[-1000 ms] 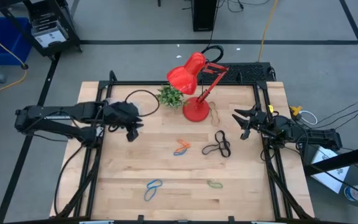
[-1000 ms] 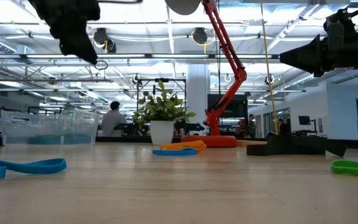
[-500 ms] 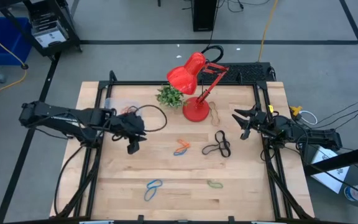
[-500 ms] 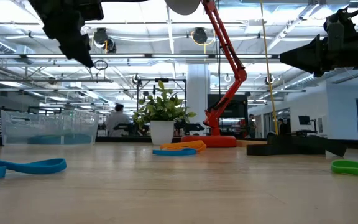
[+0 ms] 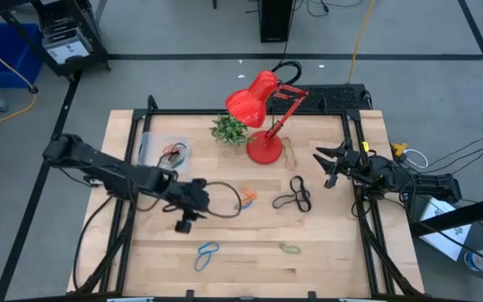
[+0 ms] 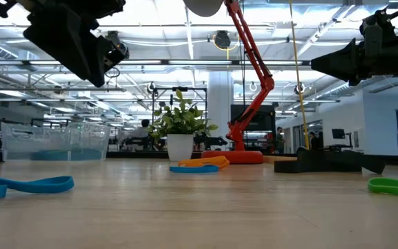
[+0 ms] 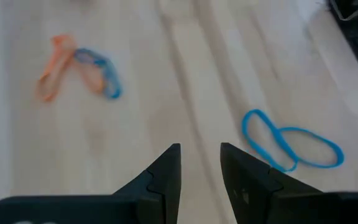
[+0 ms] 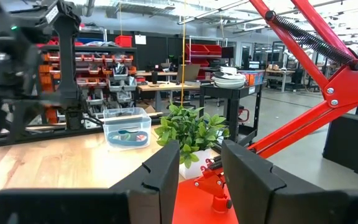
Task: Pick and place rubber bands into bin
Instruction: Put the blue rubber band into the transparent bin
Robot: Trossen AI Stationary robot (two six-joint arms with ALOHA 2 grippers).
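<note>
Loose rubber bands lie flat on the wooden table: a blue one (image 5: 206, 254) near the front edge, a green one (image 5: 289, 248), an orange and blue pair (image 5: 245, 199) and a black tangle (image 5: 293, 197). The clear bin (image 5: 164, 151) stands at the far left with a few bands inside. My left gripper (image 5: 183, 225) hangs open and empty above the boards, tilted down. In its wrist view the blue band (image 7: 291, 146) and the orange and blue pair (image 7: 79, 68) lie ahead of its fingers. My right gripper (image 5: 325, 166) waits open at the table's right edge.
A red desk lamp (image 5: 262, 117) and a small potted plant (image 5: 231, 128) stand at the far middle. A brown band (image 5: 292, 153) lies by the lamp's base. Black frame rails (image 5: 360, 210) run along both sides. A black cable loop (image 5: 223, 197) hangs off my left arm.
My left gripper has swung from beside the bin toward the table's near edge and a little to the right, sinking and tipping further downward. Its fingers have kept the same gap. The rubber bands have not moved.
</note>
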